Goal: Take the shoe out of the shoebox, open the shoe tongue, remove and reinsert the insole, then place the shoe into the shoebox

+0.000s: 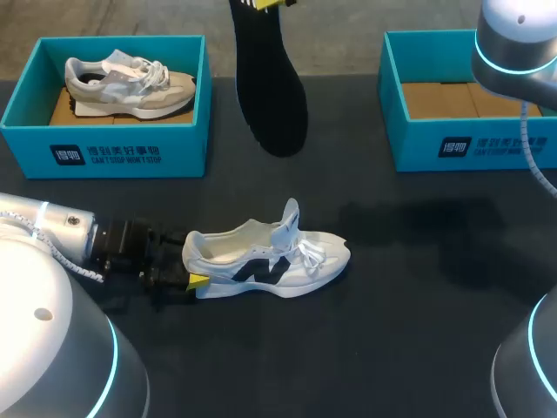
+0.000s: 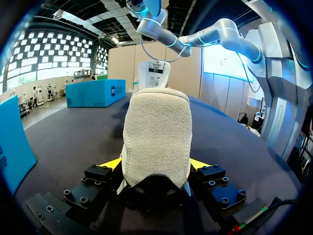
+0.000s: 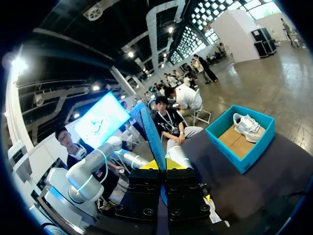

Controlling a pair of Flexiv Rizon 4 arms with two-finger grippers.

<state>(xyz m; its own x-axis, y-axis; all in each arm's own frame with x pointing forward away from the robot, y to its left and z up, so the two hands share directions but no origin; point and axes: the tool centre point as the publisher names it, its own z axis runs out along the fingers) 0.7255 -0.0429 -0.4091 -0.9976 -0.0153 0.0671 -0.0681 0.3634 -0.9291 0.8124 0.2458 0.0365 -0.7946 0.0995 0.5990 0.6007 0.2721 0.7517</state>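
1. now the insole is out of the shoe, so the "take out" part looks done and "put back" comes next.
2. the white shoe (image 1: 270, 257) lies on the table (image 1: 392, 348) in the middle of the frame, with its tongue pulled up.
3. the left gripper (image 2: 155, 169) is closed on the shoe's heel, one yellow tip on each side.
4. the right gripper (image 3: 163, 165) pinches the black insole (image 1: 271, 87), which hangs at the top middle of the frame.
5. the empty shoebox (image 1: 461, 148) sits at the upper right.
6. next, i think the insole must come down, line up with the shoe's opening and slide in.
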